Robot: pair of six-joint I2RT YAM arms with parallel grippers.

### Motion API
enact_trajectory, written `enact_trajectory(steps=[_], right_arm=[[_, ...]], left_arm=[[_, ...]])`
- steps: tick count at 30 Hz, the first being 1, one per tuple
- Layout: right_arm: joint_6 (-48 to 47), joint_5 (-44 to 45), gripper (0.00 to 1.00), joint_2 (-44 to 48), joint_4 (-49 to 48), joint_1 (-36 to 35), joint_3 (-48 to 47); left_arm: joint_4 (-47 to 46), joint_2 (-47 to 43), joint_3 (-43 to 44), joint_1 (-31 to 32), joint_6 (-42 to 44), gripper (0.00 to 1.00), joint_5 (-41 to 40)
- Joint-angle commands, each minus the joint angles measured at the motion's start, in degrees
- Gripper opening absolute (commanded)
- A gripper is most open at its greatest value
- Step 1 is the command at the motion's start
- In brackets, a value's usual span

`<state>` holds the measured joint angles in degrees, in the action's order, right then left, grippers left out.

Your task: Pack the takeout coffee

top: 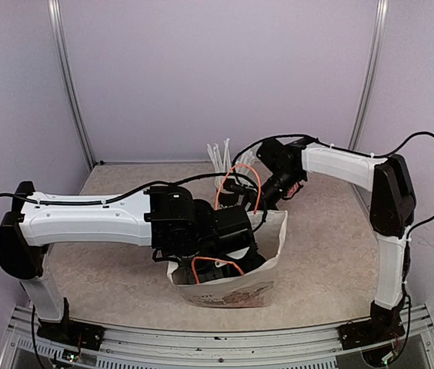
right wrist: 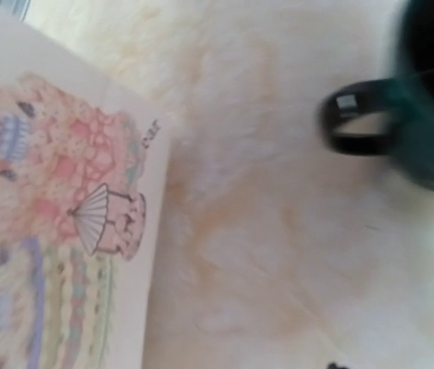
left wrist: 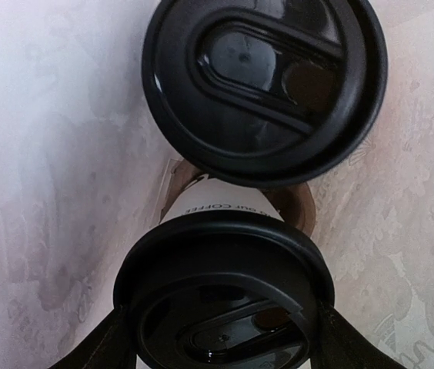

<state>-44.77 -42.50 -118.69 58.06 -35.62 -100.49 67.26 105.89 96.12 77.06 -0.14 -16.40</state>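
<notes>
The left claw (left wrist: 221,315) grips a cup (left wrist: 225,261) inside the bag (top: 232,294) to stand it by the other cup (left wrist: 263,84); right claw (top: 267,206), can't tell.

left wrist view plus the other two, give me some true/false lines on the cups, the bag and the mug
1. Both the near cup and the far cup wear black lids. True.
2. The left gripper has its fingers either side of the far cup. False: they flank the near cup.
3. The black mug sits inside the bag. False: it stands on the table, outside the bag.
4. The bag carries a cupcake print. True.
</notes>
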Motion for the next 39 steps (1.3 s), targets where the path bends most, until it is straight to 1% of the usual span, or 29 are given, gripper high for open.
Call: enact_trajectory(steps=[1,7,11,14,19,24,35,39], right_arm=[[-0.83,1.03,0.6,8.45,4.15,3.63,-1.86],[-1.68,-1.79,0.61,14.71,6.36,9.68,-1.09],[-1.57,-2.63,0.61,17.44,6.38,11.94,0.43],[-1.16,-2.31,0.62,19.11,6.29,12.6,1.82],[-0.42,-1.05,0.62,22.24,4.67,13.26,4.92],[0.29,-0.12,0.63,23.81,3.91,14.17,5.68],[1.06,0.81,0.65,24.65,2.49,16.07,6.39],[1.51,0.84,0.65,24.64,1.76,16.61,6.44]], left_arm=[[0.96,3.67,0.65,-0.69,-1.35,0.61,7.66],[0.03,6.71,0.91,-2.83,-1.51,0.61,8.49],[-0.88,9.17,2.74,-4.18,-0.73,0.62,10.3],[-0.65,10.88,4.72,-4.83,-0.76,0.62,9.79],[-0.5,11.7,5.68,-5.16,-2.53,0.62,11.09],[0.05,13.85,8.04,-4.91,-4.56,0.64,10.53],[0.08,15.09,9.17,-5.16,-6.02,0.65,9.95],[0.73,16.84,10.17,-5.01,-6.3,0.63,9.81]])
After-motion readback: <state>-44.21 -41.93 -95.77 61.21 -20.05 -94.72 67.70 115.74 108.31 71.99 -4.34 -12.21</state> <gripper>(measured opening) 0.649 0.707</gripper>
